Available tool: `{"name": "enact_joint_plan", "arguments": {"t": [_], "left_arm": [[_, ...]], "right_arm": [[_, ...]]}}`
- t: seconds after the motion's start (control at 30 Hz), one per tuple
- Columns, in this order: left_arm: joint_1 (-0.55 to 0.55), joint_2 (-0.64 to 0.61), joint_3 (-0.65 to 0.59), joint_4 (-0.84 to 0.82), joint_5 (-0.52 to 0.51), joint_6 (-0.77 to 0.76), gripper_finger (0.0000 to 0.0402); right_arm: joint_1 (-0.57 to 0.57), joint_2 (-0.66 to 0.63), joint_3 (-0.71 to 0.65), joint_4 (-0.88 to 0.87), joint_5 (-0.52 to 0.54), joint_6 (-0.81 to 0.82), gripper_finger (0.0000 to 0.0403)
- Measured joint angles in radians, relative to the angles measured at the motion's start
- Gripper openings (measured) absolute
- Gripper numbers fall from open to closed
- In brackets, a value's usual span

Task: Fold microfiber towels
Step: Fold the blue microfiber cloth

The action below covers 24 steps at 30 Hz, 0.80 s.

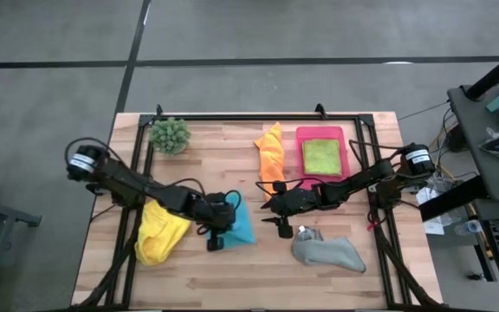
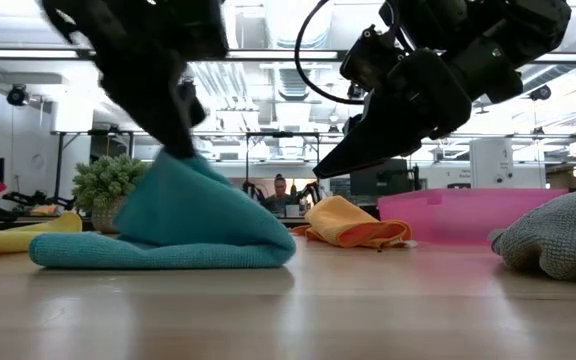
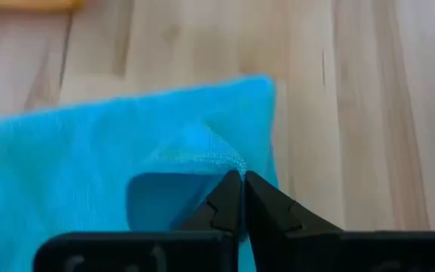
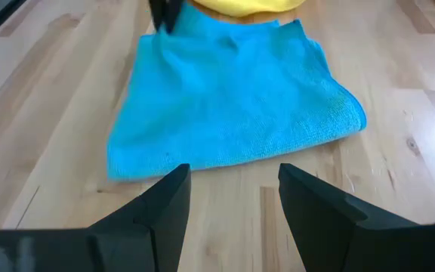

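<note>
Blue towel [image 1: 239,221] sits mid-tabletop, and the left hand [image 1: 216,243] has its fingers pressed together on a pinch of that cloth at its near edge; the low view shows the fabric tented up under the hand, the rest lying flat. This looks like the middle of a fold on the blue one, already partly doubled over.

Right hand [image 1: 281,228] hovers just beside the towel's other side, fingers spread, holding nothing, pointed at the cloth.

Around them: the yellow towel [image 1: 161,232] is crumpled just beside the blue, under the left arm. The grey towel [image 1: 327,252] lies bunched near the front edge. The orange towel [image 1: 271,152] is rumpled toward the back, beside the pink tray [image 1: 346,149], where the green towel [image 1: 320,156] lies as a flat, neat square, so it seems finished. The plant [image 1: 170,134] stands at the back left.

My read: one down, blue under way, three untouched.
</note>
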<state>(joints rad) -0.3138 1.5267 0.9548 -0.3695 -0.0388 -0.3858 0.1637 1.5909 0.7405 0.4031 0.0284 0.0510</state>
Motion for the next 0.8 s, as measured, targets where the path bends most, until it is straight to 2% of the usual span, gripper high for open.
{"name": "enact_joint_plan", "arguments": {"t": [0.23,0.37,0.57,0.67,0.8], "left_arm": [[-0.063,0.001,-0.008,-0.013,0.012,-0.059,0.0000],[-0.082,0.004,-0.014,-0.041,0.077,-0.112,0.0000],[-0.093,0.004,-0.014,-0.043,0.115,-0.185,0.0003],[-0.094,0.004,-0.015,-0.049,0.121,-0.185,0.0022],[-0.095,-0.001,-0.015,-0.123,0.146,-0.185,0.0067]], "right_arm": [[0.000,0.000,-0.003,0.007,0.000,0.001,0.0192],[0.000,0.000,-0.002,0.007,0.000,0.008,0.0192],[0.000,0.000,-0.002,0.007,0.000,0.008,0.0192],[0.000,0.000,-0.002,0.007,0.000,0.008,0.0192],[0.000,0.000,-0.002,0.007,0.000,0.008,0.0192]]}}
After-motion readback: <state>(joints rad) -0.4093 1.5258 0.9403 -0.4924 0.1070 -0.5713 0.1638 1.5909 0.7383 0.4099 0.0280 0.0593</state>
